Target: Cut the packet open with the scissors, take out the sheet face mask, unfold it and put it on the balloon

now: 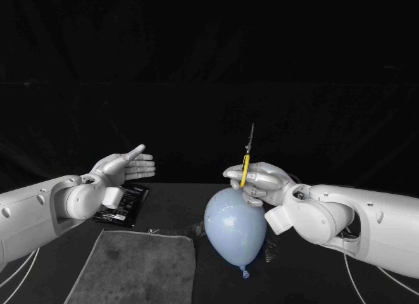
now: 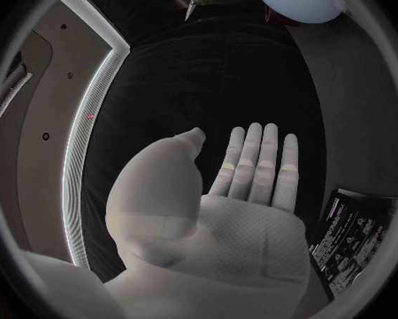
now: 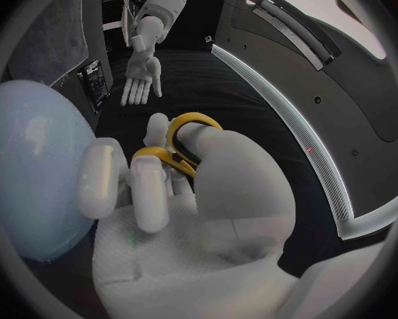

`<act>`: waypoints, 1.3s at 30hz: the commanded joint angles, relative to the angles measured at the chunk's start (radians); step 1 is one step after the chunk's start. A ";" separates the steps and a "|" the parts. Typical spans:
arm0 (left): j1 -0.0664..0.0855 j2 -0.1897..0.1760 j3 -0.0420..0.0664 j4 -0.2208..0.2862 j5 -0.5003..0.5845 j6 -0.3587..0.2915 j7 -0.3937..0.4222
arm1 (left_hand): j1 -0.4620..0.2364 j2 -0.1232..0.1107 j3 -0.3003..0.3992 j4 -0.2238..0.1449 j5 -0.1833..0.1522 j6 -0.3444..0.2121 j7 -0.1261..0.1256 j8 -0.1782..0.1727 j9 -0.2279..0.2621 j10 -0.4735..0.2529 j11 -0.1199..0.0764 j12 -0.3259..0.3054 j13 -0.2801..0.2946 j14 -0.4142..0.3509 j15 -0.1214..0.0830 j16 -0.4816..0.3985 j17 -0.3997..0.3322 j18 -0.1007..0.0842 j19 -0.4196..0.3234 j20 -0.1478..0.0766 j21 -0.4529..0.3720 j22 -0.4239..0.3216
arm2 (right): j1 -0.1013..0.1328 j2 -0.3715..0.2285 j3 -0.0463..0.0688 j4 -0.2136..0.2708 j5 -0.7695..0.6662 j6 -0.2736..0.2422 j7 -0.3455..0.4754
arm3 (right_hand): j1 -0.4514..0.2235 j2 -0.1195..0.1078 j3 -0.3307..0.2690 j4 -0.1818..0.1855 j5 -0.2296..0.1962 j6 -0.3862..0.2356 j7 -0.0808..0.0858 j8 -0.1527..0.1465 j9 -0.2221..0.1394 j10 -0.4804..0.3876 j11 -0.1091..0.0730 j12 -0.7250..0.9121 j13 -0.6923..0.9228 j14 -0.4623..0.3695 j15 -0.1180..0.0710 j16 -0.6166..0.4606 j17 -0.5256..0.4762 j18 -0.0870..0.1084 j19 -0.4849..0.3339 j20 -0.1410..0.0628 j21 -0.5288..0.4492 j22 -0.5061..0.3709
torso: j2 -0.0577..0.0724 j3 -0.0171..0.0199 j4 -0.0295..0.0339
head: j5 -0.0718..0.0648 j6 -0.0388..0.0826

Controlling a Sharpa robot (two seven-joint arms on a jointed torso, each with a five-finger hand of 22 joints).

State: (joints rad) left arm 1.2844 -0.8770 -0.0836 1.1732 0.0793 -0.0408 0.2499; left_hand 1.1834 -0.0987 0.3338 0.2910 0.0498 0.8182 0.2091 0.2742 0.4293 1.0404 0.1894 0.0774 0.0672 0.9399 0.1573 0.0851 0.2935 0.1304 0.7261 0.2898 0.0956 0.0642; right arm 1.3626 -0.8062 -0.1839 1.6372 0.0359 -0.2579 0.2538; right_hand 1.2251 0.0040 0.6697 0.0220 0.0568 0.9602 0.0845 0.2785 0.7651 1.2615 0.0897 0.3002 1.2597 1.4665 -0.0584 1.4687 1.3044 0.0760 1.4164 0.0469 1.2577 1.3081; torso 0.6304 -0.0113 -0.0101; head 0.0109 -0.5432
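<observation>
The right hand (image 1: 255, 180) grips a pair of yellow-handled scissors (image 1: 248, 155), its fingers closed through and around the handle loops; the blades point straight up and look closed. Just beside and below that hand, a pale blue balloon (image 1: 235, 225) lies on the dark worktop (image 1: 182, 202) at centre, its knotted end towards the near edge; whether the fingers touch it I cannot tell. The left hand (image 1: 127, 166) hangs above the worktop on the left, empty, its fingers straight and together and its thumb raised. The black face-mask packet (image 1: 123, 204) lies flat on the worktop under the left wrist, apart from the fingers; a grey cloth (image 1: 141, 263) is spread at near left, just beside the balloon.
</observation>
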 commanded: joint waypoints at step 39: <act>-0.057 -0.088 -0.034 -0.023 -0.446 -0.301 0.021 | 0.309 -0.121 -0.098 -0.034 -0.001 0.049 -0.005 -0.038 -0.050 0.062 -0.035 0.008 0.003 0.086 -0.039 0.125 0.060 0.054 0.224 -0.035 0.117 0.030 | -0.018 -0.004 0.002 0.111 -0.074 0.125 -0.043 | -0.038 -0.040 -0.125 0.054 -0.002 0.048 -0.067 0.195 0.285 0.309 -0.141 1.271 0.311 0.104 -0.046 0.102 0.266 -0.044 0.084 -0.039 0.172 0.211 | -0.025 -0.0061 0.0224 | 0.337 -0.109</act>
State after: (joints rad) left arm 1.2279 -0.9662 -0.1183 1.1585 -0.2607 -0.2448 0.2986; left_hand 1.4908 -0.2096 0.2419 0.2559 0.0498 0.8611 0.2020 0.2393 0.3812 1.0958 0.1554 0.0807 0.0696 1.0262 0.1214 0.2051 0.3525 0.1788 0.9455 0.2556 0.2073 0.0933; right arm 1.3456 -0.8081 -0.1829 1.7447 -0.0193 -0.1606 0.1895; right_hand 1.1547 -0.0592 0.5313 0.0833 0.0517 1.0044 0.0174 0.4776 1.0510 1.3141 0.0369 0.4906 1.3045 1.4630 -0.1071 1.5660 1.3073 0.0446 1.4658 0.0071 1.4278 1.3081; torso 0.6042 -0.0174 0.0136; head 0.3347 -0.6478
